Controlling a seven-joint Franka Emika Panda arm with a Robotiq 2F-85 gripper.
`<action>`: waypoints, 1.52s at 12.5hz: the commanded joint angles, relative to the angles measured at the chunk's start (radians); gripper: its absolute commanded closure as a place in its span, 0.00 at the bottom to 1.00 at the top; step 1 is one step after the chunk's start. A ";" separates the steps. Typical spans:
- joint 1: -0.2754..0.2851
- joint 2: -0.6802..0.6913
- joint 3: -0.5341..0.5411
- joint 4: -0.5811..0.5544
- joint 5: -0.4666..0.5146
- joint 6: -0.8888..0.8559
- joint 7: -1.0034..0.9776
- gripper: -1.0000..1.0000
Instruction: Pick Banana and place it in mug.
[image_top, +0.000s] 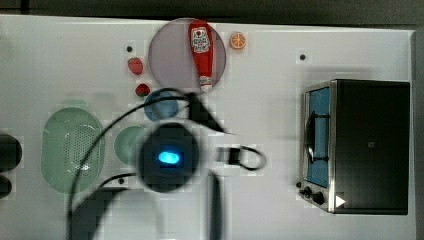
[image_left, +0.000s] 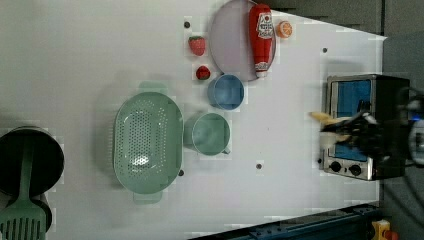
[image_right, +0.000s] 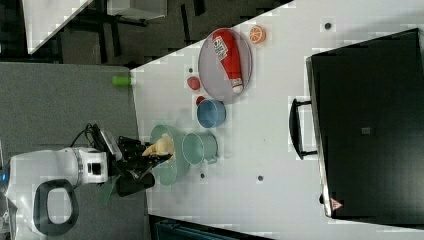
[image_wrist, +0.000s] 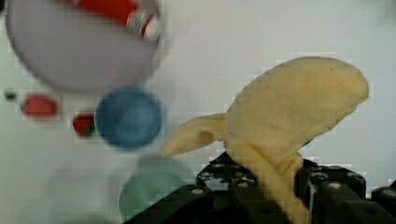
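Wrist view: I see the banana (image_wrist: 289, 116) clamped between the black jaws of my gripper (image_wrist: 261, 186), its peeled-looking cream flaps spreading above the fingers. Beyond it, blurred, lie the blue cup (image_wrist: 129, 118), the mug (image_wrist: 152, 191), two red strawberries (image_wrist: 39, 106) and the grey plate (image_wrist: 79, 51) with a red bottle on its edge.

In the right view, the gripper (image_right: 150, 160) hangs well above the white table (image_right: 280, 150), holding the banana (image_right: 160, 146); the mug (image_right: 199, 148) appears just at 3 o'clock of it, and the green basket (image_right: 172, 165) shows behind the banana. The blue cup (image_right: 210, 113) sits at 12 o'clock of the mug, close by.

In the left view, the banana (image_left: 327, 120) and gripper (image_left: 350, 131) show against the toaster oven (image_left: 362, 125), at 3 o'clock of the mug (image_left: 210, 134) and well apart from it as that camera sees it. The basket (image_left: 147, 142) lies just at 9 o'clock of the mug; a green spatula (image_left: 22, 210) rests on a dark pot at the frame's lower left.

In the top view, my arm's wrist with its blue light (image_top: 169, 158) covers only the right edge of the mug (image_top: 127, 145). The ketchup bottle (image_top: 201, 52) lies on the plate (image_top: 170, 55), and an orange slice (image_top: 238, 40) sits at 3 o'clock of the plate.
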 joint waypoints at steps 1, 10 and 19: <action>0.043 0.023 0.117 -0.007 0.039 0.020 0.184 0.73; 0.047 0.313 0.316 -0.021 -0.002 0.282 0.613 0.73; 0.048 0.475 0.309 -0.062 -0.108 0.515 0.691 0.38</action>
